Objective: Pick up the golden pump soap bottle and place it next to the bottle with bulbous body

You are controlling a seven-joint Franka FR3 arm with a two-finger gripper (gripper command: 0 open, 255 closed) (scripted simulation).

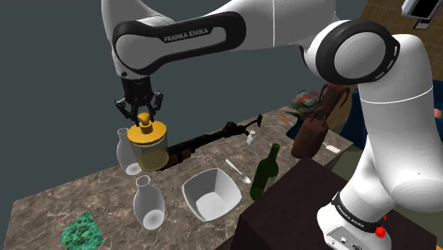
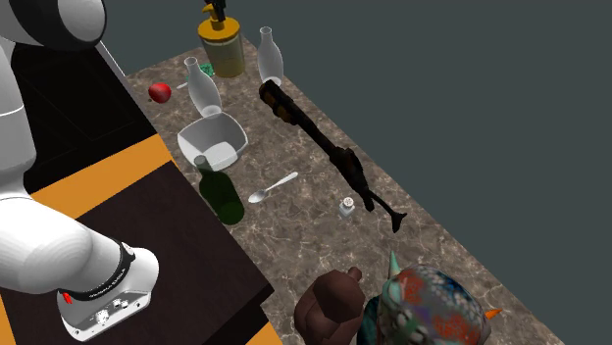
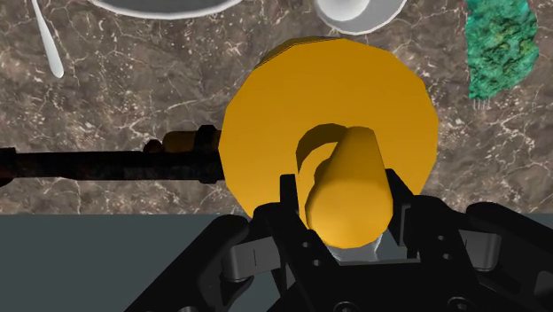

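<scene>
You are looking at the end effector (image 3: 344,213) closest to the lens, its black fingers clasping the pump head of the golden pump soap bottle (image 3: 266,124) from both sides. The bottle is held up in the air near the bench's (image 1: 71,192) far edge in the shoulder view, just beside a white bulbous bottle (image 1: 128,151). A dark rifle (image 1: 206,138) is lying along that edge, while a second white bottle (image 1: 148,204), a white bowl (image 1: 211,193), a spoon (image 1: 238,170) and a green bottle (image 1: 266,170) are sitting nearer the stand.
</scene>
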